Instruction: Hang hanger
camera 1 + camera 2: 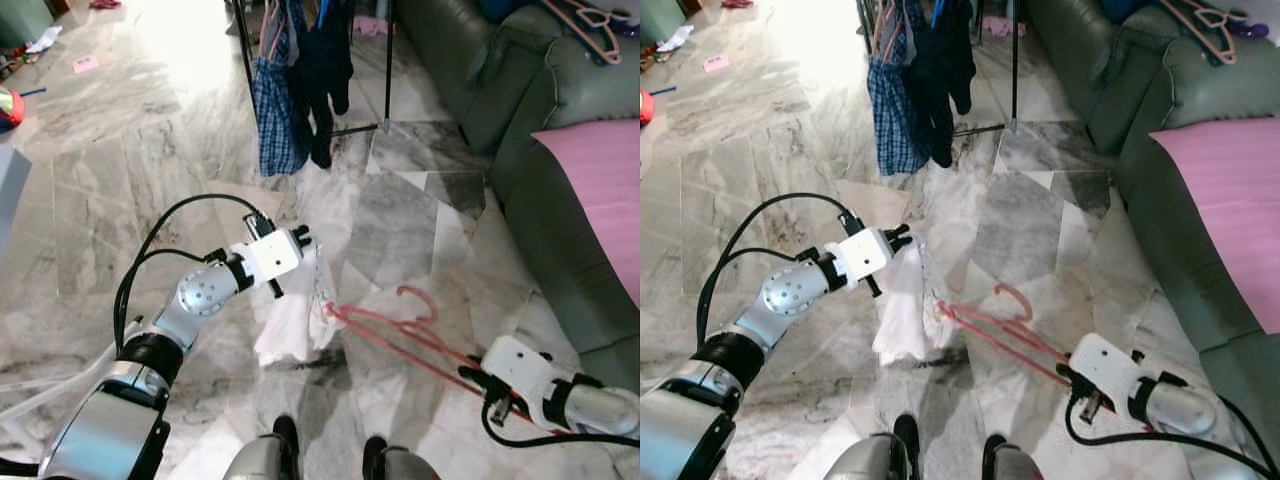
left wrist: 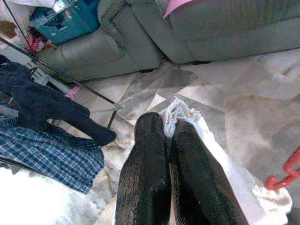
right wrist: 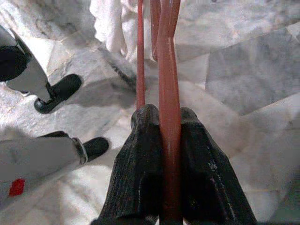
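A red plastic hanger [image 1: 400, 325] is held low over the marble floor, its hook [image 1: 420, 300] pointing away from me. My right gripper [image 3: 165, 117] is shut on one end of the hanger [image 3: 168, 93], at the lower right in the eye views. A white lace-edged garment [image 1: 295, 315] hangs beside the hanger's other end. My left gripper [image 2: 168, 129] is shut on the top edge of that white garment [image 2: 176, 112], just left of the hanger. A black clothes rack [image 1: 385, 70] with hung clothes stands further ahead.
A blue checked garment [image 1: 277, 110] and dark clothes [image 1: 322, 70] hang on the rack. A dark green sofa [image 1: 520, 90] with a pink cover [image 1: 600, 190] runs along the right; another pink hanger [image 1: 585, 25] lies on it. My feet [image 1: 325, 450] stand on marble tiles.
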`<state>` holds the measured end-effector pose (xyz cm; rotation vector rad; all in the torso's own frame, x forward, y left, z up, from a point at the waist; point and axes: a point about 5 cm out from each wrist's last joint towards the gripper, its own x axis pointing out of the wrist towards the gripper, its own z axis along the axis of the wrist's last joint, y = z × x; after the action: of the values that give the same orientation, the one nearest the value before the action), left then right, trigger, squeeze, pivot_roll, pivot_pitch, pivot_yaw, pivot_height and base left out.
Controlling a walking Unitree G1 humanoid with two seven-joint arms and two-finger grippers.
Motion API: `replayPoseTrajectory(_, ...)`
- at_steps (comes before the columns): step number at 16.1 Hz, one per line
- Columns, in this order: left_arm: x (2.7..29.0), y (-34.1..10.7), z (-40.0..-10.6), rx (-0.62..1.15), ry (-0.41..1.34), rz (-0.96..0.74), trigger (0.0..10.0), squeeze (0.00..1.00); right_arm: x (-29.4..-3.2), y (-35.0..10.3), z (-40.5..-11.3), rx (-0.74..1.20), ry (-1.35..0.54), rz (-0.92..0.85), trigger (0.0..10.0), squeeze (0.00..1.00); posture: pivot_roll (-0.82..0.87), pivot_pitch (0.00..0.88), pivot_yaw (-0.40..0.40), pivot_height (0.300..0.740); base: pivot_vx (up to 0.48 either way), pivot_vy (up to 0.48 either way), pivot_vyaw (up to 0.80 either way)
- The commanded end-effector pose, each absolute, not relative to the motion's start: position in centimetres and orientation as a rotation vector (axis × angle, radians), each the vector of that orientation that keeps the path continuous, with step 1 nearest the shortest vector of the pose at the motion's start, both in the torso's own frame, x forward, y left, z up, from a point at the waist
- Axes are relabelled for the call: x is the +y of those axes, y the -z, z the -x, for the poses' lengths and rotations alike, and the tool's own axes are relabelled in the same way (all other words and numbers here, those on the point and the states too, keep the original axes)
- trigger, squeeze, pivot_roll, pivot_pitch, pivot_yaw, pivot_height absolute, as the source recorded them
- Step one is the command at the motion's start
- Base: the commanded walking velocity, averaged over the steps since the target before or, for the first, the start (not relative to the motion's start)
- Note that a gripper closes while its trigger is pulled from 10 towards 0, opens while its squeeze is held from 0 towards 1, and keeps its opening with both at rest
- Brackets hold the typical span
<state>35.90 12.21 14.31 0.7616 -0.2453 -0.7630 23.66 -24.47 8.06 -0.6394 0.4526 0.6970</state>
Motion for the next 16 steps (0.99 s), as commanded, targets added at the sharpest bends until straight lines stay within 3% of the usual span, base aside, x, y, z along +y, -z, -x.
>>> replayPoseTrajectory(1,12.7,-13.8,-35.7,-0.226,0.760,-0.767,10.0,0.00,-24.3,-7.4,-23.4,0.451,-0.679,0.630,10.0,0.00,-0.04,0.292,0.049,0.740,0.000,0.000,0.00)
replayPoseTrajectory(13,12.3,-13.9,-35.4,-0.250,0.778,-0.748,10.0,0.00,-23.3,-5.9,-26.3,0.361,-0.532,0.657,10.0,0.00,-0.03,0.294,0.045,0.740,0.000,0.000,0.00)
replayPoseTrajectory(16,11.4,-13.5,-35.0,-0.261,0.812,-0.729,10.0,0.00,-20.8,-5.6,-27.0,0.318,-0.612,0.629,10.0,0.00,-0.02,0.296,0.048,0.740,0.000,0.000,0.00)
